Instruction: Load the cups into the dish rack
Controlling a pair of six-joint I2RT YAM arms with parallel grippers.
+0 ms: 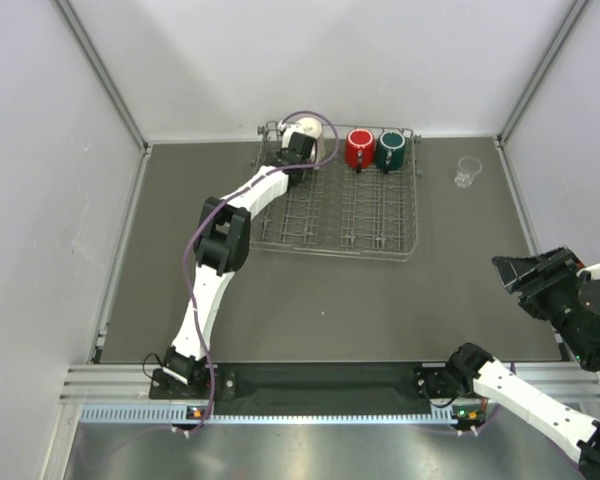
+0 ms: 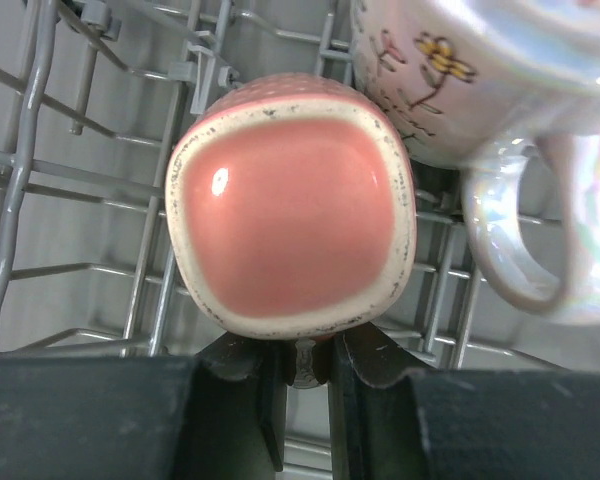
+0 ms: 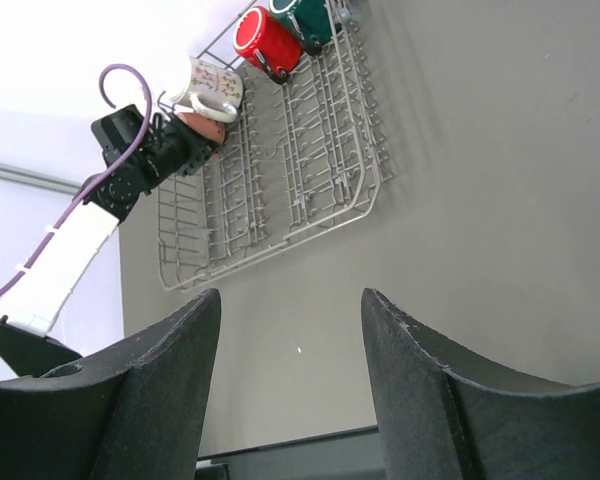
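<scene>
Grey wire forms the dish rack, which lies on the dark tabletop near the far wall.

**Left arm.** The left end effector is inside the far left corner of the rack. Its fingers are drawn close together and grip the handle of the pink mug. The part pinched between them is small. The pink mug is turned so that its glossy base, ringed by a pale unglazed rim, faces the wrist camera. Rack wires lie behind and below it.

**Other cups.**
- The white mug has a flower pattern and sits just beside the pink mug, handle toward the camera. Whether the two touch cannot be told.
- The red mug and the green mug sit side by side at the far right corner of the rack.
- The glass stands upright on the tabletop, outside the rack and to its right.

**Right arm.** The right end effector hangs over the right side of the tabletop, well apart from the rack. Its fingers are partly open with nothing between them.
</scene>
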